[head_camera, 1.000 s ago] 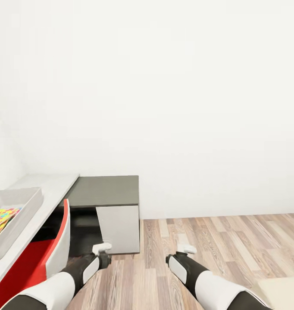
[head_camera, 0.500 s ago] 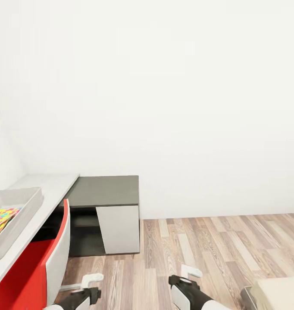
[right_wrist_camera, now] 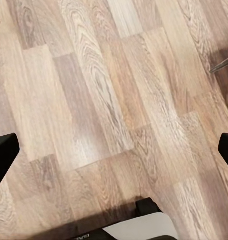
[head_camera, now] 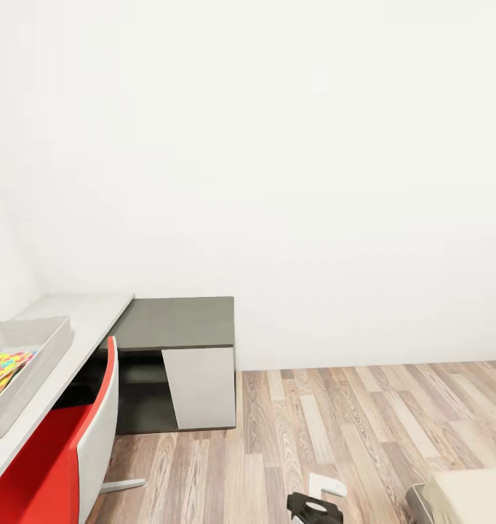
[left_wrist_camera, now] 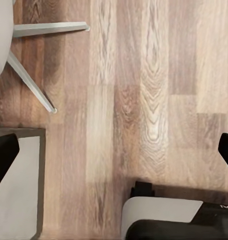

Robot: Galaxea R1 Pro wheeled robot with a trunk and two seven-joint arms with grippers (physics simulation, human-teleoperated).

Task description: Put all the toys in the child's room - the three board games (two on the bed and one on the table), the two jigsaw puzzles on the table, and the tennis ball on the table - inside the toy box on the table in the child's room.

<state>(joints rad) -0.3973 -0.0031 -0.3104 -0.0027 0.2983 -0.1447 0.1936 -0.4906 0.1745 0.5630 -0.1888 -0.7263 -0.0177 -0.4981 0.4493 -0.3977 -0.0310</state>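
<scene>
Hanging low at the bottom edge of the head view, the right gripper (head_camera: pixel 317 502) has nothing in it; wrist views show both sets of fingertips spread wide over bare wood floor (right_wrist_camera: pixel 93 100), so both released. Bed (head_camera: pixel 470 498) corner sits just right of it at lower right, nearer the right arm; toy box (head_camera: pixel 37 356) w/ a jigsaw puzzle (head_camera: pixel 4 364) inside lies far off at mid-left on the table (head_camera: pixel 95 309), long axis running twd the wall

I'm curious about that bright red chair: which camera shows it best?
The head view: the red chair stands beside the table, seat and back visible. The left wrist view catches its metal legs on the floor and a bit of its shell; the right wrist view, possibly a leg tip.
</scene>
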